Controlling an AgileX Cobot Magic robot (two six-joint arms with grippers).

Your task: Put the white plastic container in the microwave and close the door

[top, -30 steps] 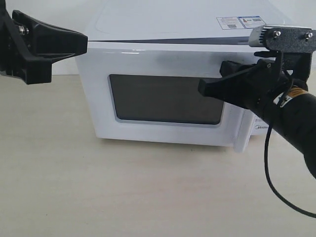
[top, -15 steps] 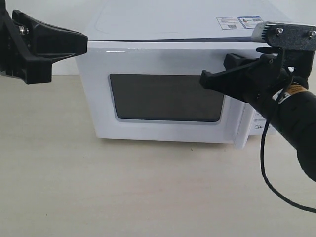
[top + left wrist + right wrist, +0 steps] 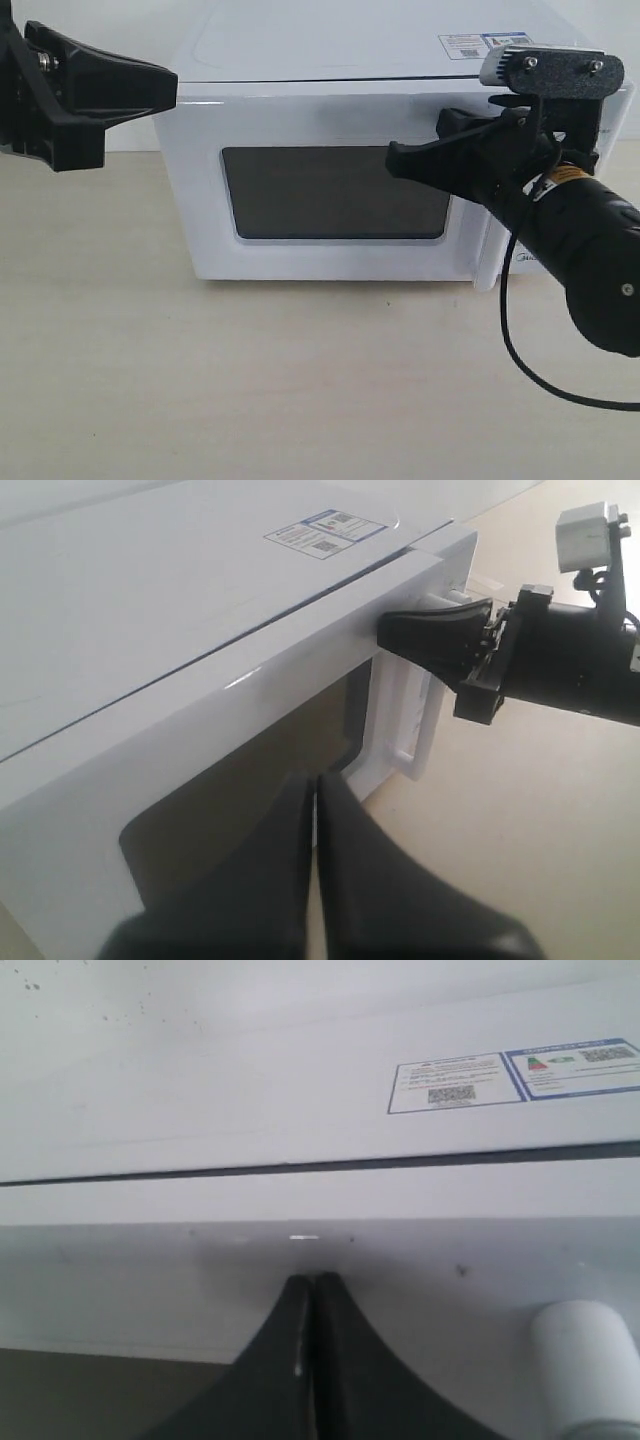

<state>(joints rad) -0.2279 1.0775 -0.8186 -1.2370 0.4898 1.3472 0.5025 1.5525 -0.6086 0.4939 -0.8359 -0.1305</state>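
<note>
The white microwave (image 3: 330, 60) stands at the back of the table with its door (image 3: 330, 195) against the body; the dark window faces me. My right gripper (image 3: 392, 158) is shut, with its tip (image 3: 312, 1282) touching the door's white frame above the window, near the vertical handle (image 3: 487, 265). At the far left my left gripper (image 3: 172, 85) hangs level with the microwave's top edge, shut and holding nothing (image 3: 315, 780). The white plastic container is out of view in every frame.
Printed labels (image 3: 485, 42) sit on the microwave's top right. A black cable (image 3: 520, 350) loops down from the right arm over the beige tabletop (image 3: 300, 380). The right arm's body covers the dial panel.
My right gripper has slid left and slightly up along the door's upper frame. The dark gap along the door's top edge has narrowed. The left gripper has not moved.
</note>
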